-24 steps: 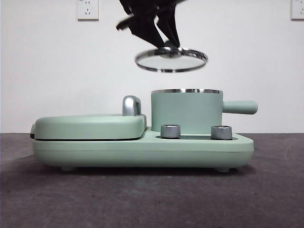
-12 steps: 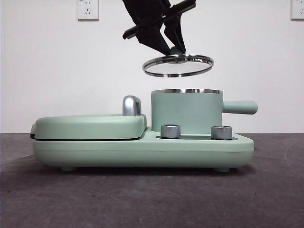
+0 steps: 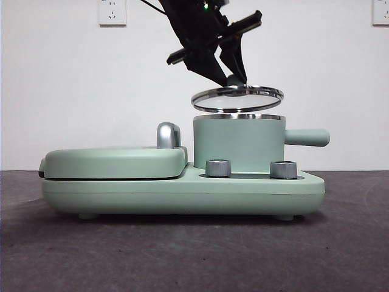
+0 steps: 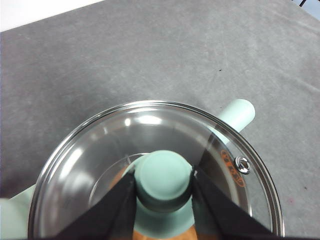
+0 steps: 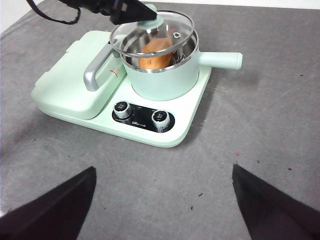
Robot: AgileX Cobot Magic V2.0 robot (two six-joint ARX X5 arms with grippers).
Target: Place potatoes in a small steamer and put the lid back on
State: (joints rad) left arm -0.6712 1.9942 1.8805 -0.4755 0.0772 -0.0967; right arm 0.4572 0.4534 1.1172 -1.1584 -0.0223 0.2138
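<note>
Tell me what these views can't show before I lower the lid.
- Potato: hidden in the front view by the steamer wall; in the left wrist view only slivers show past the lid knob.
- Lid: the front view alone cannot show whether it is centred front to back.
- Dial markings: too small in the right wrist view.
- Right claw: all but the fingertips cut off by the picture's edge.

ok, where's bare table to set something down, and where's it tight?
Bare grey table lies beside the pot's side handle and in front of the cooker's two dials. It is crowded over the pot: the left gripper holds the glass lid just above its rim.
</note>
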